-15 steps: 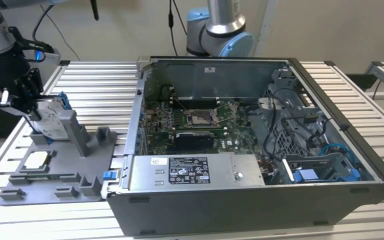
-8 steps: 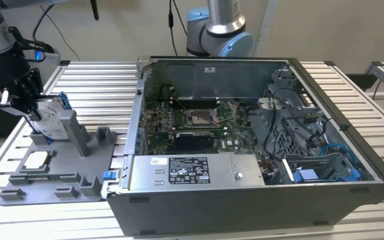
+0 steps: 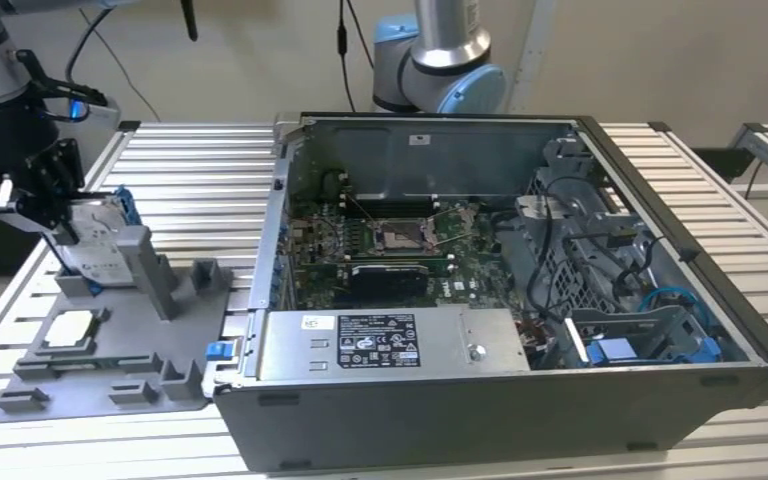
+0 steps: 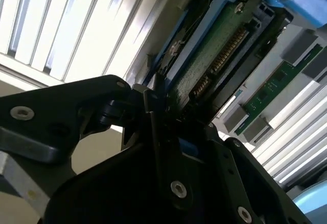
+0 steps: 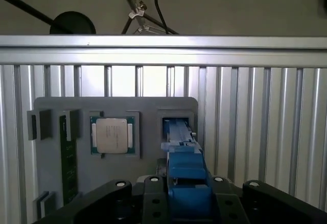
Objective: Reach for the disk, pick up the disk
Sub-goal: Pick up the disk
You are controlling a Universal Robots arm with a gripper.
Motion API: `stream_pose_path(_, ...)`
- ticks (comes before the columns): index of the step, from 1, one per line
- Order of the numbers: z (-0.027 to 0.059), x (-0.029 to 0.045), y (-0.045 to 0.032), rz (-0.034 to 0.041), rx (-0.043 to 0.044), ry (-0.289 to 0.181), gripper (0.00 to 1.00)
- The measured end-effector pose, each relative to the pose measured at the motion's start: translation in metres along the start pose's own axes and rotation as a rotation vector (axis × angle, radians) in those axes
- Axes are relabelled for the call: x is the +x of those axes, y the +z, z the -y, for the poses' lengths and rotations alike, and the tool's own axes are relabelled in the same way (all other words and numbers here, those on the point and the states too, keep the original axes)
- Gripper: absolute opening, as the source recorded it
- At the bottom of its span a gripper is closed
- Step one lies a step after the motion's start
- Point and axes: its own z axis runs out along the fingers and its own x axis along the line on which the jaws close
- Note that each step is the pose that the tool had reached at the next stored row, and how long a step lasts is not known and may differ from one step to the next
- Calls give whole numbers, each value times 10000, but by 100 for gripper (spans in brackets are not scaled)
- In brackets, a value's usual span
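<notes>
Far over on the exterior view's left, the gripper (image 3: 61,215) is down at the grey fixture plate (image 3: 117,378), right up against the disk (image 3: 107,245). The disk stands on edge in a slot at the plate's back corner, blue carrier showing along its rim.

In the first wrist view the disk (image 5: 185,165) runs straight out from between the black fingers (image 5: 151,203), its far end reaching into the plate's slot. The jaws sit one on each side of the blue carrier and look pressed onto it (the contact itself is in shadow, so that is as firm as I can call it). In the second wrist view the disk (image 4: 217,55) shows its green circuit board side up close.

Moving toward the front of the plate in the exterior view, the processor chip (image 3: 69,328) lies flat in its own square pocket, near the disk's slot but apart from it. A green memory stick (image 5: 69,152) lies on the chip's other side in the first wrist view.

Then comes the open computer case (image 3: 491,425), taking the middle and right of the slatted table (image 3: 184,170). Its motherboard (image 3: 384,240) is exposed, and the long grey metal box (image 3: 384,340) with its label sticker sits along the near wall. Behind the case stands a second arm's base (image 3: 438,50).
</notes>
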Motion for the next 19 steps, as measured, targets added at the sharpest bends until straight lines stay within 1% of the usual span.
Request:
stream_pose_path(4,0,-1,-13,4,0,1,0)
stream_pose_path(5,-1,0,-17,15,-1,2,0)
stream_pose_path(6,-1,0,-21,47,-2,2,0)
stream_pose_path(8,-2,0,-27,154,-3,4,0)
stream_pose_path(9,-2,-1,-29,179,-2,4,0)
stream_pose_path(12,-1,0,-31,181,2,4,0)
stream_pose_path(13,-1,2,-34,209,-3,3,0)
stream_pose_path(16,-1,1,-33,423,-3,5,0)
stream_pose_path(17,-1,0,-33,461,-3,6,0)
stream_pose_path(18,-1,0,-32,459,-2,7,0)
stream_pose_path(19,-1,0,-32,438,-1,7,0)
